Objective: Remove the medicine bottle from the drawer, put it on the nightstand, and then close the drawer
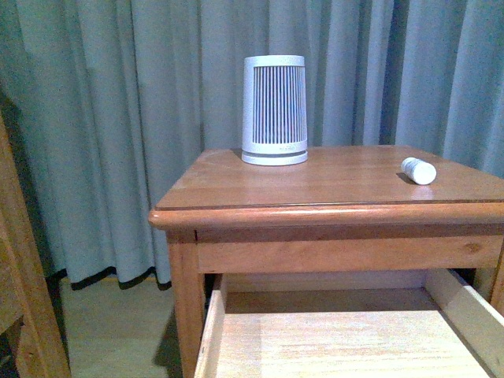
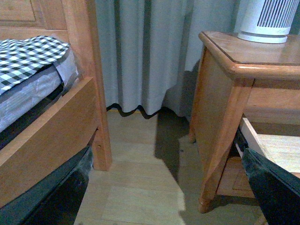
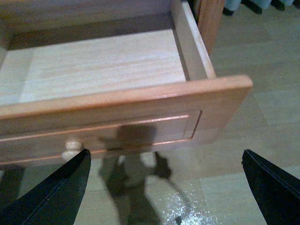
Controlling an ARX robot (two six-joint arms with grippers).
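Done with placing: medicine bottle [image 1: 418, 170] at right of nightstand worktop [image 1: 331, 179]. Now closing the open drawer [image 3: 122, 101]: push front squarely with right fingers [image 3: 51, 197], spread wide and empty like left fingers [image 2: 51, 197].

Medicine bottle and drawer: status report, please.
Left gripper and right gripper open, empty. Medicine bottle lying on nightstand top. Drawer open, not yet closed. Nothing seen blocking its front.

Dim, soft, slightly grainy pictures; a dark shadow crosses the drawer [image 3: 140, 108] front, with glare on the floor [image 3: 187, 201] just below it.
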